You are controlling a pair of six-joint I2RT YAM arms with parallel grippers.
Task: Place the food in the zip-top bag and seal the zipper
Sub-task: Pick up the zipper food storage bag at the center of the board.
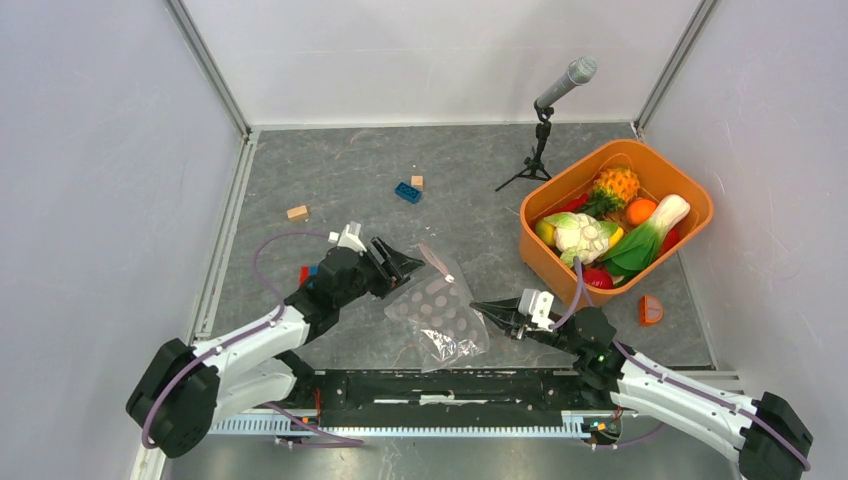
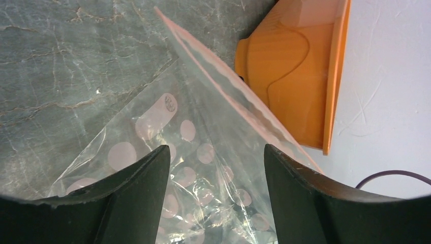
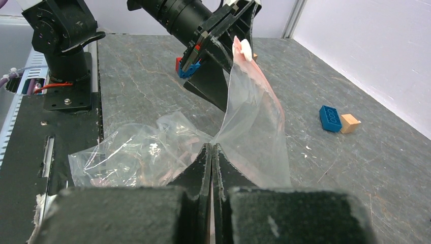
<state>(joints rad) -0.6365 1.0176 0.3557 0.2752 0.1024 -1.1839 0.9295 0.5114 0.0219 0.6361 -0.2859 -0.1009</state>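
Right fingers (image 3: 202,170) pressed flat together on a fold of the bag (image 1: 440,315); left gripper (image 2: 213,168) wide, film between its jaws, not pinched. Bag lies between the arms (food (image 1: 585,235) sits in the basket (image 1: 700,200)). Film looks light, limp, slippery; best hold is probably the stiffer pink zipper strip (image 2: 218,76)

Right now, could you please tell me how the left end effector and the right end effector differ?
The left end effector stands open, jaws spread over the zip-top bag; the right end effector is shut, pinching the bag's film. The left one is by the pink zipper; the right one grips farther from it. Both are black and work the same bag.
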